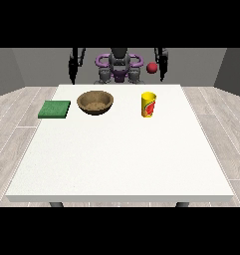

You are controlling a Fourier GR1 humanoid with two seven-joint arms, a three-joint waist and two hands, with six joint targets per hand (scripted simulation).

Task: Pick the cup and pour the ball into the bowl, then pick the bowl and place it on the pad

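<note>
A yellow cup [148, 104] with a red mark stands upright on the white table [121, 159], right of centre near the far edge. A small red ball [152, 67] shows in the air above the cup, not inside it. Left of the cup sits a brown wooden bowl [95, 102], which looks empty. A flat green pad [55, 109] lies further left, near the table's left edge. The hand at the view's right [163, 72] hangs behind the far edge, just beside the ball, fingers pointing down. The hand at the view's left [71, 73] hangs likewise, holding nothing.
The robot's torso [119, 67] stands behind the table's far edge, between the two hanging arms. The three objects form a row along the far third of the table. Grey plank floor surrounds the table.
</note>
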